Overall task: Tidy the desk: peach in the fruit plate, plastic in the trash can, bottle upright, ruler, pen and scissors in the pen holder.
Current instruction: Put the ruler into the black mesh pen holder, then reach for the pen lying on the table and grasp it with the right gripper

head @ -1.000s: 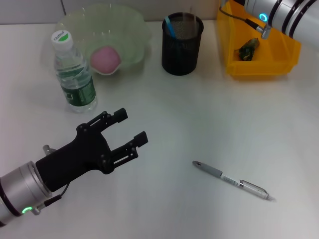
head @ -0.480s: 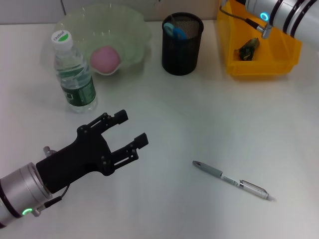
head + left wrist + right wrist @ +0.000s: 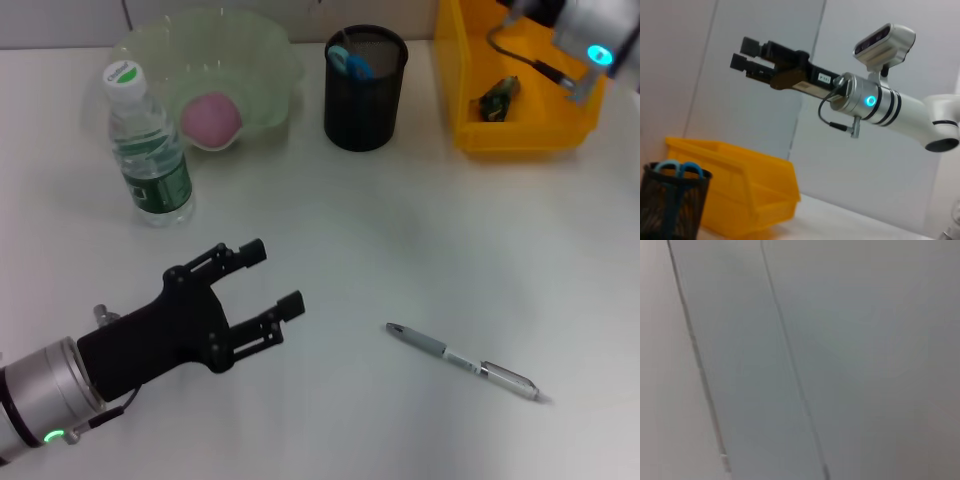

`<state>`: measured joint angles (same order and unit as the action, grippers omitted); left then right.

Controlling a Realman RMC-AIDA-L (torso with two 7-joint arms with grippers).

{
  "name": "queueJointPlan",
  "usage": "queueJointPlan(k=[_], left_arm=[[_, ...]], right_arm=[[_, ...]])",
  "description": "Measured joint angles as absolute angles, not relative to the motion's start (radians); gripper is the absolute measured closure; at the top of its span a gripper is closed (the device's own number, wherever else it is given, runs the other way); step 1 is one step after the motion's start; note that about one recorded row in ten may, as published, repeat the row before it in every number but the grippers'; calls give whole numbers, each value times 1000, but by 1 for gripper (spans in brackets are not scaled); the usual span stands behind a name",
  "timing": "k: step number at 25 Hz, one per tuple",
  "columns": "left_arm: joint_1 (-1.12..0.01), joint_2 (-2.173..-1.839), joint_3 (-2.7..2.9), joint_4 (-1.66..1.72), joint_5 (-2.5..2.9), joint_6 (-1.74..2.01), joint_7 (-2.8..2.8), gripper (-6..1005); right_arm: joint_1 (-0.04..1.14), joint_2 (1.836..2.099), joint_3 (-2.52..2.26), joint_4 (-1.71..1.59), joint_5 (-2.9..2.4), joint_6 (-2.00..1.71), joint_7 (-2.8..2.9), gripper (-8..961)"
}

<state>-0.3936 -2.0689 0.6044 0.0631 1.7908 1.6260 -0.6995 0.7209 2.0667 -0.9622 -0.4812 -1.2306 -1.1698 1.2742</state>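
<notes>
The white desk surface point(image 3: 400, 220) carries everything. In the head view, the left arm's black two-finger gripper point(image 3: 268, 280) lies at about seven o'clock, hovering above the desk with its claw released and nothing between the fingers. The yellow plastic bin point(image 3: 455, 90) sits at one o'clock with a dark green scrap of plastic point(image 3: 498, 98) inside. The pale green translucent fruit plate point(image 3: 270, 50) is at eleven o'clock, holding the pink round peach point(image 3: 211, 118). Just beside it, at ten o'clock, the clear plastic water bottle with a green label point(image 3: 150, 155) stands upright. The black mesh pen holder point(image 3: 365, 95) at twelve o'clock contains the blue-handled scissors point(image 3: 352, 62). The silver pen point(image 3: 465, 362) lies flat at five o'clock, well apart from the holder. In the left wrist view, the right arm's black gripper point(image 3: 746, 54) is raised in the air above the bin, claw open and holding nothing.
</notes>
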Motion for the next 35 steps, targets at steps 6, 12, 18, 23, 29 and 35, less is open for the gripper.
queueJointPlan(k=[6,12,18,23,29,35], left_arm=[[-397,-2068,647,88,1792,1630,-714,230],[-393,-2066,681,114,1792,1637,-761,231],[-392,-2068,703,126,1792,1638,-773,231],[-394,-2069,700,129,1792,1637,-774,231],[-397,-2069,698,141,1792,1631,-775,230],[-397,-2066,706,163,1792,1631,-806,230]], right_arm=[[632,2041,-964,-600,-1370,-1330,1442,303],[596,2013,-946,-682,-1547,-1476,1480,303],[594,1997,-811,-759,-1737,-1651,1491,304],[602,1980,-745,-839,-1834,-1792,1478,304],[617,1979,-751,-881,-1928,-1847,1405,305],[679,1971,-773,-892,-2053,-1899,1330,306]])
